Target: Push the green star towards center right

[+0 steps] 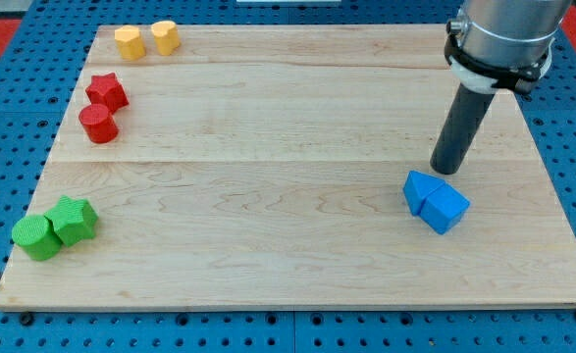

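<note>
One green star sits at the tabletop's lower left, touching a green cylinder. My tip stands far to the view's right, just above two blue blocks. No gripper exists; nothing is held.

star bottom left beside cylinder, my tip far right
</note>
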Controlling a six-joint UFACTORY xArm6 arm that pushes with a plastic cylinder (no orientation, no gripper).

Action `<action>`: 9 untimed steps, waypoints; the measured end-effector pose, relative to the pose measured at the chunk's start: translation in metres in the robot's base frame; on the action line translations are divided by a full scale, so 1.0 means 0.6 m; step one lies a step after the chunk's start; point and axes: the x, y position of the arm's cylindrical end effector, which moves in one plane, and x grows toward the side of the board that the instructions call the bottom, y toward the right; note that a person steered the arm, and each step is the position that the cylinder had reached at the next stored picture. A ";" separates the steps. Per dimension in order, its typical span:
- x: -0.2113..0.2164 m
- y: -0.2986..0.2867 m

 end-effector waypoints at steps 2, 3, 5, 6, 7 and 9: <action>-0.045 -0.246; -0.045 -0.452; -0.018 -0.743; -0.018 -0.809; 0.002 -0.808; 0.071 -0.809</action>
